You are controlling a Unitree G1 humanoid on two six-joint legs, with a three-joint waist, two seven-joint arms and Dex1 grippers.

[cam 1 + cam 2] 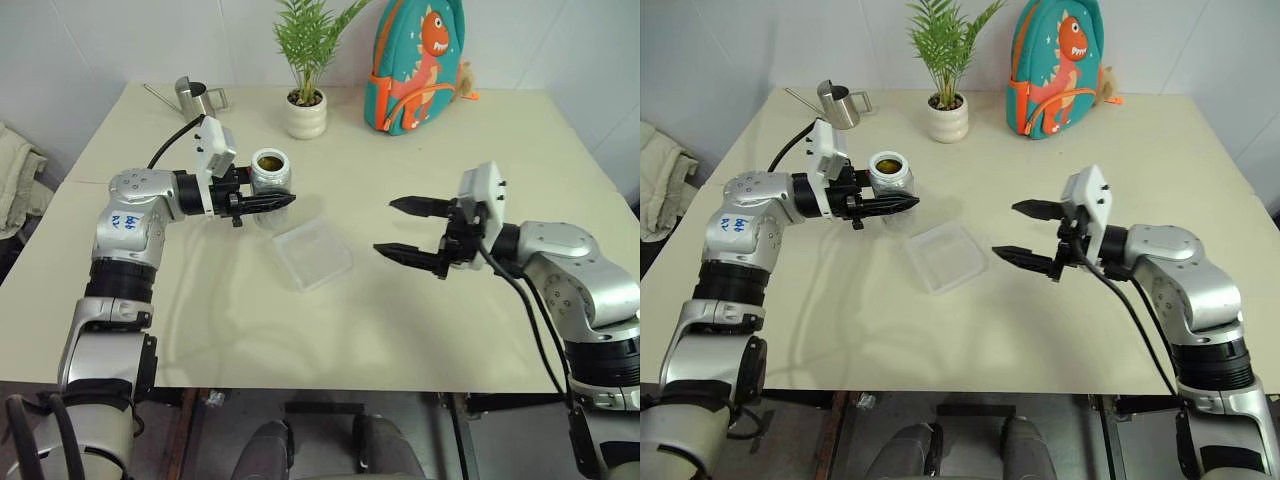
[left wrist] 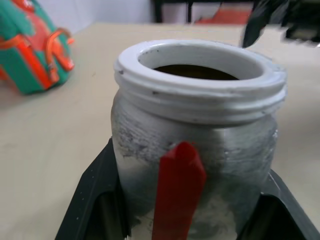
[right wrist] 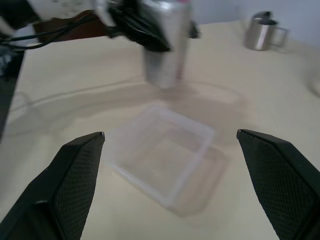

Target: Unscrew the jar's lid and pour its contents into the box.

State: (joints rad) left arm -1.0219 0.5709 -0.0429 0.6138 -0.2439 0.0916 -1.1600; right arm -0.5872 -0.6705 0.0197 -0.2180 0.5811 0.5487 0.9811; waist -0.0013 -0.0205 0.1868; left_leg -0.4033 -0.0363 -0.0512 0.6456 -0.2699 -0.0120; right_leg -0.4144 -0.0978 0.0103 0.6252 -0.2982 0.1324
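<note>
Silvery-grey jar (image 1: 270, 170), lid off, sits upright clamped between my left fingers (image 1: 268, 203) just behind the box (image 1: 313, 252) ready for tipping, while my right fingers (image 1: 410, 229) stand wide and empty beside it.

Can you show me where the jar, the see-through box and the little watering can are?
jar (image 1: 270, 167), left eye view, its open rim.
box (image 1: 313, 252), left eye view, its clear floor.
watering can (image 1: 194, 96), left eye view, its steel body.
</note>
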